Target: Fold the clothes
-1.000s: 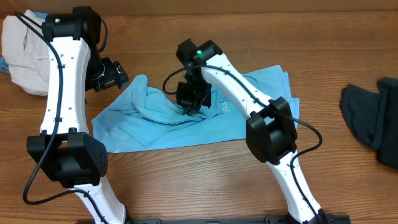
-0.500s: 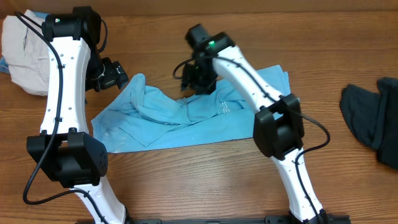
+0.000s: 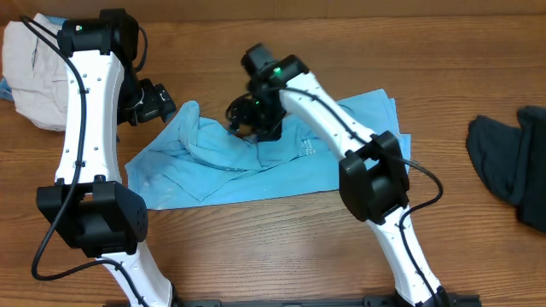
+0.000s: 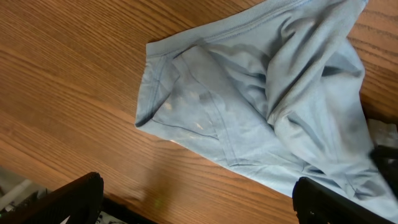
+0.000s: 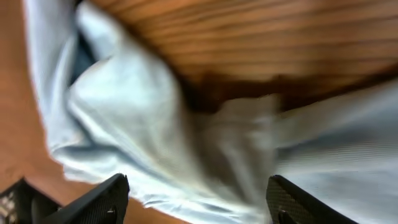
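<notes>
The clothes here are a light sky-blue T-shirt [image 3: 213, 175] lying crumpled across the middle of the table, with a raised ridge of cloth on its left half. My right gripper [image 3: 254, 126] hovers over the shirt's upper middle. In the right wrist view it [image 5: 198, 186] is open, with blurred blue cloth [image 5: 155, 124] below and nothing between its fingers. My left gripper [image 3: 160, 104] sits by the shirt's upper-left corner. It [image 4: 199, 190] stands wide open over bare wood, with the shirt [image 4: 249, 112] just beyond its fingers.
A beige garment [image 3: 30, 72] is heaped at the table's back-left corner. A dark navy garment [image 3: 512, 162] lies at the right edge. Bare wooden table [image 3: 256, 247] runs along the front of the shirt.
My right gripper has opened and let go of the cloth, moved toward the back, then come back over the shirt a little further left. The left arm has not moved.
</notes>
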Action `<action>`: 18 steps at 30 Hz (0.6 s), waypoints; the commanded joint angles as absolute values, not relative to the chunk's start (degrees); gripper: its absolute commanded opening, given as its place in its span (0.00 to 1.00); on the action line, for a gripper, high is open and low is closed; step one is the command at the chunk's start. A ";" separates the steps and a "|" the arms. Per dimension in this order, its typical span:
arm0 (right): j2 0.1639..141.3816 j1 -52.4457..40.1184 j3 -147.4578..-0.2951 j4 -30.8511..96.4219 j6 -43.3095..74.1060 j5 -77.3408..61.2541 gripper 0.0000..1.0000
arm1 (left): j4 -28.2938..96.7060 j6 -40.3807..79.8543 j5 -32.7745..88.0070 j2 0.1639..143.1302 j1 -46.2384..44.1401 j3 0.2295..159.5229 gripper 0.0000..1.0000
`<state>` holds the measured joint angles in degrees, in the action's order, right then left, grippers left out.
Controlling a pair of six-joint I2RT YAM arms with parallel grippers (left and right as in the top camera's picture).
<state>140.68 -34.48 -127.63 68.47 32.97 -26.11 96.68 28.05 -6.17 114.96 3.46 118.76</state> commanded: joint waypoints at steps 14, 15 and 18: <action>140.16 -32.32 -128.88 65.08 32.97 -29.21 0.40 | 96.84 26.85 -9.37 113.23 4.73 119.02 1.00; 140.16 -30.50 -128.88 65.23 32.97 -29.21 0.56 | 96.84 26.85 -9.50 113.23 5.96 119.02 1.00; 140.29 -26.15 -127.79 68.10 31.18 -29.15 0.63 | 96.84 26.70 -6.74 113.23 11.33 119.02 1.00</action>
<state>140.75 -29.32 -127.55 66.87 32.91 -29.69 96.68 28.03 -7.44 114.96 6.39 118.76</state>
